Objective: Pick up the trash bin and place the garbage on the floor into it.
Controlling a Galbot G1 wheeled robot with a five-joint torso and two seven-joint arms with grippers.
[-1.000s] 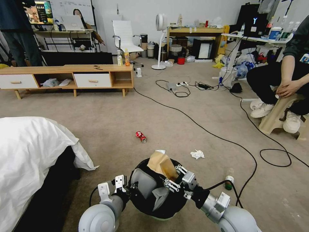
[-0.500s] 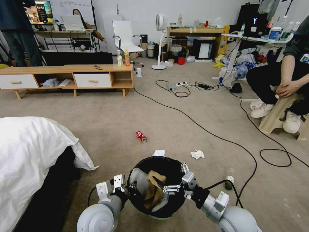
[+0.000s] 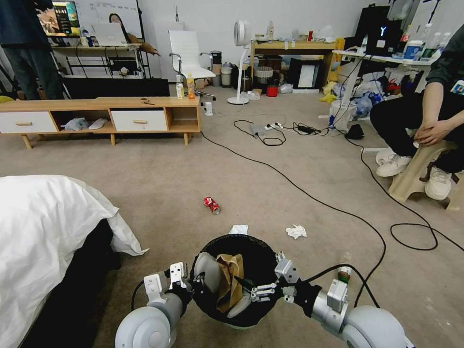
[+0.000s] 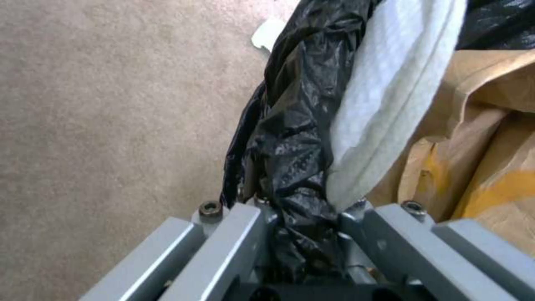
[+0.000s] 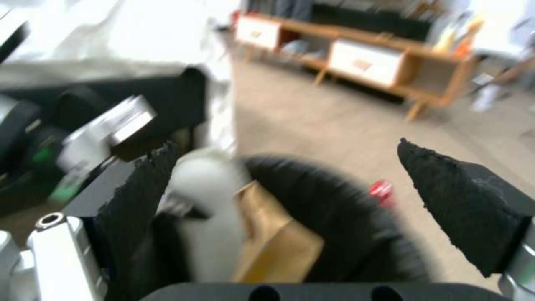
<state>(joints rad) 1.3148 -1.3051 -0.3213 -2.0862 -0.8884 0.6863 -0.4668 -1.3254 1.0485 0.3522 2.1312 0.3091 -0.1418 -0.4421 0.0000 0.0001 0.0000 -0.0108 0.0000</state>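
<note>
Bin held up, litter around it
The left hand [image 3: 198, 279] clamps the bin's [image 3: 261, 251] rim; the right hand [image 3: 251, 290], released, sits inside beside one brown paper [image 3: 229, 280]. Beyond the bin lie one red can [image 3: 211, 205] and two tissues [image 3: 296, 231].

The round trash bin's black plastic bag liner [image 4: 292, 138] is thin, crinkled film with a glossy sheen over its folds. Beside it inside lies a white sheet [image 4: 384, 96] with a matt, finely textured surface, and a creased brown paper scrap [image 3: 230, 282], dull and smooth with yellow print. The left tool [image 4: 301, 234] has grey metal bars, smooth and satin, set with dark bolt heads. The right tool's fingers [image 5: 468, 213] are black, rough and grainy, with ragged edges. The floor [image 3: 169, 179] is beige-grey short-pile carpet, matt and nubbly. On it lies a crushed red metal can [image 3: 211, 205], shiny, and crumpled white tissue [image 3: 296, 231].
</note>
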